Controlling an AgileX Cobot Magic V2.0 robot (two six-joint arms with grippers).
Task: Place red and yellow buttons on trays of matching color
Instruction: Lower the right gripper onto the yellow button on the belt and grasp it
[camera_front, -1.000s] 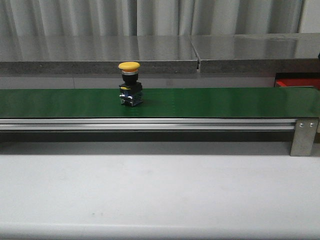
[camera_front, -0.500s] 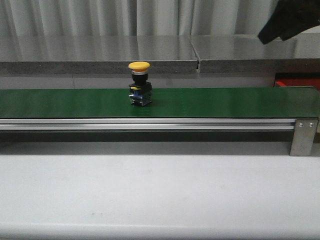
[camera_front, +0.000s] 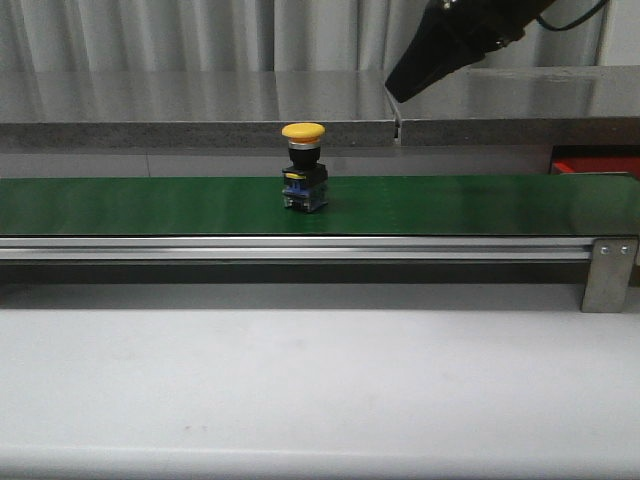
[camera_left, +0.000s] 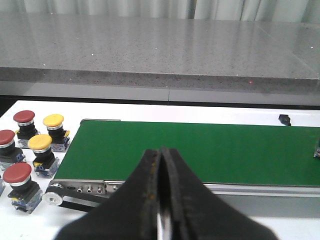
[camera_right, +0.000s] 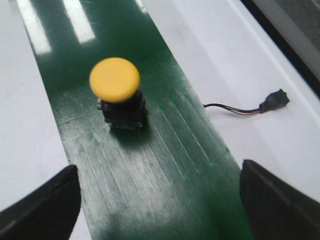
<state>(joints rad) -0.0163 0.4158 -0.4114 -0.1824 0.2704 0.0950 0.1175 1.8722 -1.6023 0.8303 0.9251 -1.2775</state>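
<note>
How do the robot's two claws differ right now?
The left gripper has its fingers pressed shut; the right gripper is spread wide open. The left one points along an empty stretch of the green belt, while the right one has the yellow button on the belt ahead of it. Both are dark and hold nothing.

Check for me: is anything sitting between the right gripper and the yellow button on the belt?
Nothing visible. The yellow button stands alone and upright on the green belt, and the right gripper has its jaws spread wide with only bare belt between them and the button. A loose cable lies off the belt, aside.
</note>
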